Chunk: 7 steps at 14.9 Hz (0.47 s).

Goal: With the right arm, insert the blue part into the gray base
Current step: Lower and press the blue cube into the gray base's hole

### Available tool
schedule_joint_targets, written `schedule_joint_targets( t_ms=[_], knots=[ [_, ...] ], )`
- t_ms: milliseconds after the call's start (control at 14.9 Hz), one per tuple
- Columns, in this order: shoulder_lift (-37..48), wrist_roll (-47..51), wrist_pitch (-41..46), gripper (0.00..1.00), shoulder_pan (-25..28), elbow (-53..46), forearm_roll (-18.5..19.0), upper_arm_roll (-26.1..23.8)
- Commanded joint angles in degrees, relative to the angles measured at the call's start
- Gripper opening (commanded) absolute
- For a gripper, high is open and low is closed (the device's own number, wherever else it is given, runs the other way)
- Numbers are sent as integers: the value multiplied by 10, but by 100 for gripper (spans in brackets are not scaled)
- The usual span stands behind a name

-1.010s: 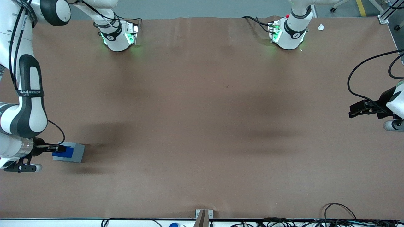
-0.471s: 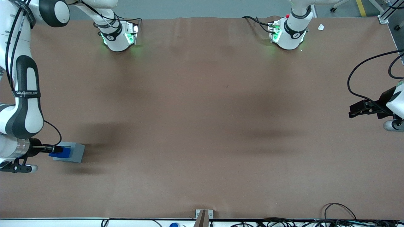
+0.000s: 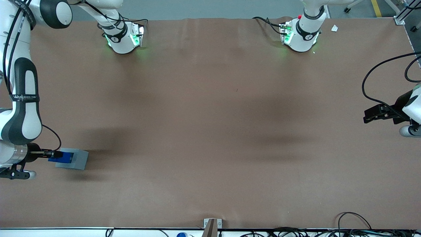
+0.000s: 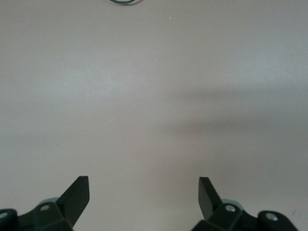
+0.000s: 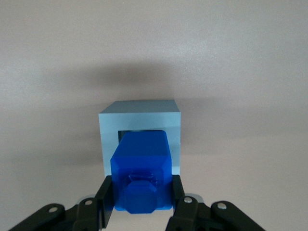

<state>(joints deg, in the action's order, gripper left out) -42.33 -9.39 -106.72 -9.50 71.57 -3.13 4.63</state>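
brown table cover (image 3: pixel 210 131) lay flat under it all. closest, the gripper (image 5: pixel 140 202) squeezed the blue part (image 5: pixel 141 173) by its two flat sides. it looked hard, light and smooth. just past the fingers, the gray base (image 5: pixel 140 125) sat under its tip.

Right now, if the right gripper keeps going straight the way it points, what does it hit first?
The gripper, shut on the blue part, points down at the gray base. The part's leading end would meet the base's recess first. How much gap remains is unclear.
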Motion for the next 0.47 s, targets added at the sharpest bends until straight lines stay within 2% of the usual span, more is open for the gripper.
schedule_joint_targets(
  t_ms=[0,404],
  knots=[
    [-7,17,12,0,0,-17,8,-4],
    [-10,39,23,0,0,-23,8,-5]
  ],
)
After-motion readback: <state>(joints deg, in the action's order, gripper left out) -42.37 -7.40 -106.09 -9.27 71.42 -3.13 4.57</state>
